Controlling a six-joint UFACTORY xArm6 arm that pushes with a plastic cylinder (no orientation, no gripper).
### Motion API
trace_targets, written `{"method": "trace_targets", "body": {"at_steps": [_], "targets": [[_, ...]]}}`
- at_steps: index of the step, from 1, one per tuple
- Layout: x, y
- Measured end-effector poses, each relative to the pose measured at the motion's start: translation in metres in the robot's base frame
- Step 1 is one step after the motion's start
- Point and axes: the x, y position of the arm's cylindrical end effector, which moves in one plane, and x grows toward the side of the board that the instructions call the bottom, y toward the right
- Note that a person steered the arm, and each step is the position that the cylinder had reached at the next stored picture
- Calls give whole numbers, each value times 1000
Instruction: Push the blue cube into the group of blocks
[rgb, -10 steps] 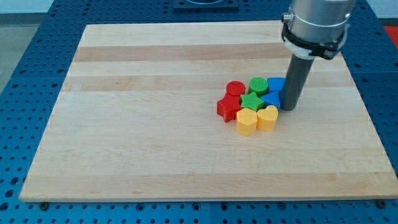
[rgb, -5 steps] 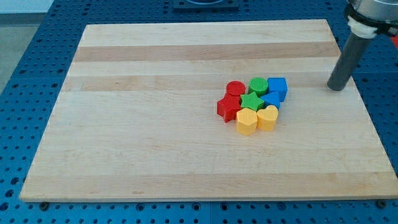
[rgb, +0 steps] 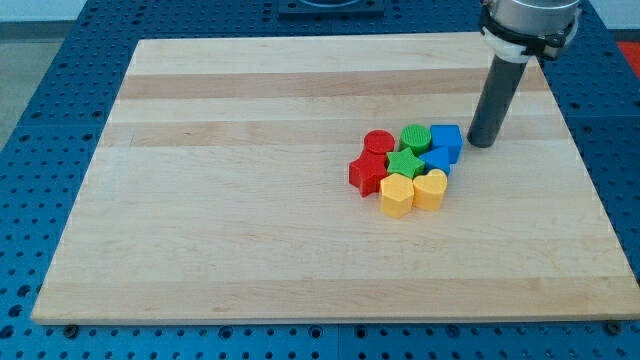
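The blue cube (rgb: 447, 141) sits at the right edge of a tight group of blocks near the board's middle right. It touches a green cylinder (rgb: 414, 137) on its left and another blue block (rgb: 436, 159) just below it. The group also holds a red cylinder (rgb: 378, 143), a red star (rgb: 367, 172), a green star (rgb: 404, 163), a yellow hexagon (rgb: 397, 194) and a yellow heart (rgb: 430, 188). My tip (rgb: 482, 143) stands just to the right of the blue cube, with a small gap between them.
The wooden board (rgb: 250, 220) lies on a blue perforated table (rgb: 40, 120). The board's right edge is a short way to the right of my tip.
My tip left the blue blocks' right side, swung out towards the board's right edge, then came back left to stand close beside the blue cube. The blocks did not visibly move.
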Motion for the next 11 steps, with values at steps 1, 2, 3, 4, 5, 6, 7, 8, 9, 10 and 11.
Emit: {"method": "trace_targets", "body": {"at_steps": [1, 2, 3, 4, 5, 6, 7, 8, 9, 10, 11], "targets": [[3, -3], [5, -3], [13, -14], [13, -15], [13, -22], [13, -21], [12, -2], [-7, 10], [-25, 10], [-21, -7], [-6, -18]]}}
